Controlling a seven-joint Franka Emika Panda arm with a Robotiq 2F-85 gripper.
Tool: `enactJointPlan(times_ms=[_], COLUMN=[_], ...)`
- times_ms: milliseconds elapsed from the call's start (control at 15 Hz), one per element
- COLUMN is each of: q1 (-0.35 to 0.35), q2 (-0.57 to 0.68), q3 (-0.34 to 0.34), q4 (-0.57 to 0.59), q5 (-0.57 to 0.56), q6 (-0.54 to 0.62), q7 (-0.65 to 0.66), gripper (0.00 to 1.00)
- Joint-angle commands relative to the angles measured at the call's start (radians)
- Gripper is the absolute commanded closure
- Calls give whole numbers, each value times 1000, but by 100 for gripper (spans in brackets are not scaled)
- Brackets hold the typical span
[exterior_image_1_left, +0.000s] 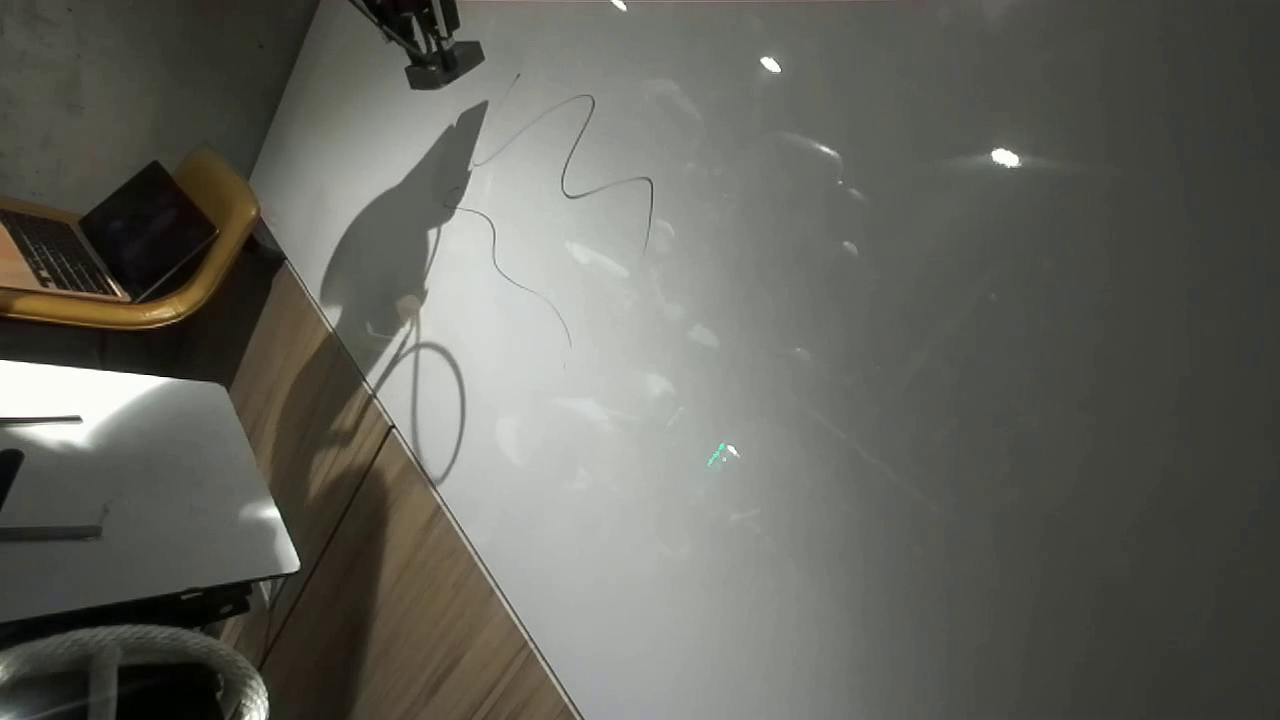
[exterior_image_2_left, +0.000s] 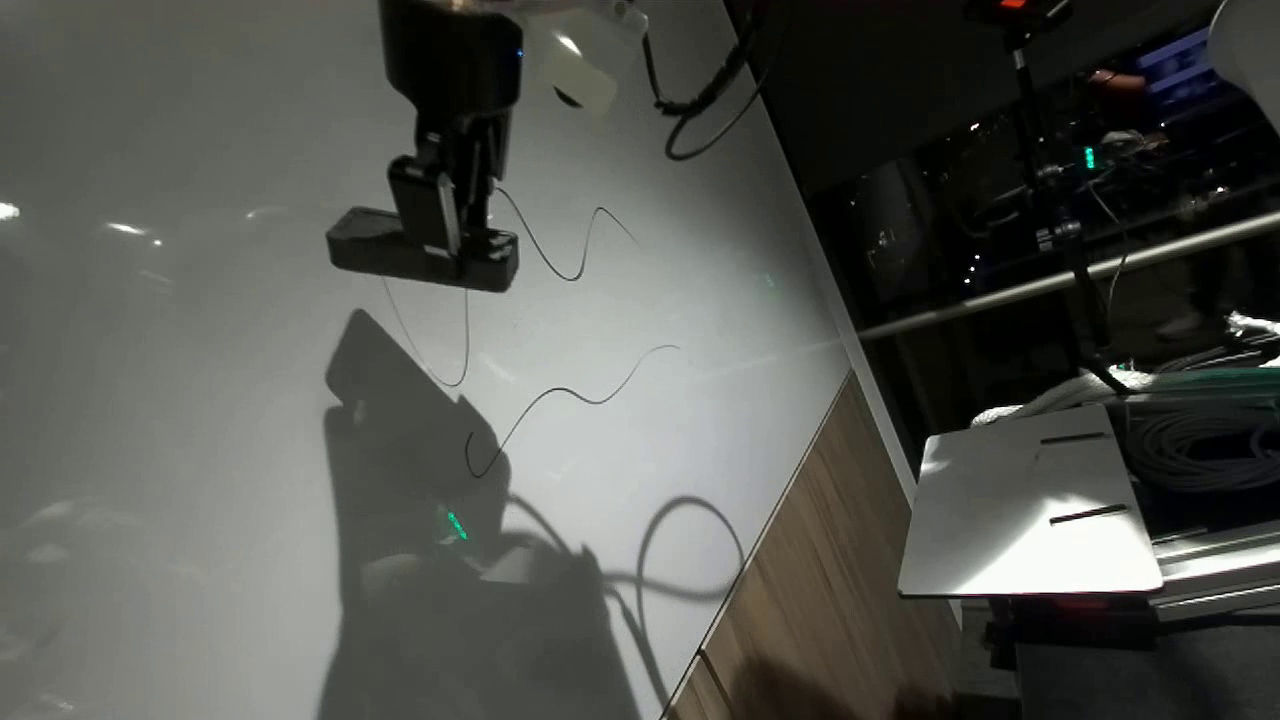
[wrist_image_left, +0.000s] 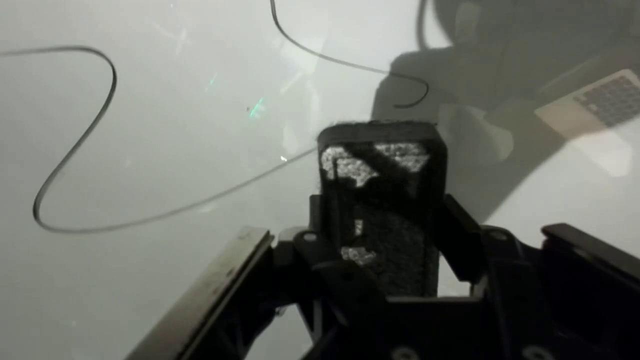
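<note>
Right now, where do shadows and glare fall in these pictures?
Both exterior views: a large shadow falls on the white surface, and glare whitens parts of the pale panel; wrist view: shadow at upper right, the dark block unevenly lit.

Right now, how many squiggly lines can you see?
2. In the wrist view, the left line disappears behind the black block; the upper line curls into a shadow. More may hide behind the block.

Both exterior views aslant toward white surface (exterior_image_1_left: 850, 580), wrist view behind gripper (wrist_image_left: 386, 230).
</note>
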Motion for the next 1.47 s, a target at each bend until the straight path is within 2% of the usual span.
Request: enactJointPlan(times_ms=[0, 200, 733, 1400], q1=[21, 12, 8, 64], q2=[76, 125, 251, 390], q3=[-4, -44, -145, -137], q4=[152, 212, 318, 388], q5=[-81, -111, -51, -26], q6=[-72, -65, 27, 11], q7=[-16, -32, -98, -103], gripper=[70, 70, 70, 70])
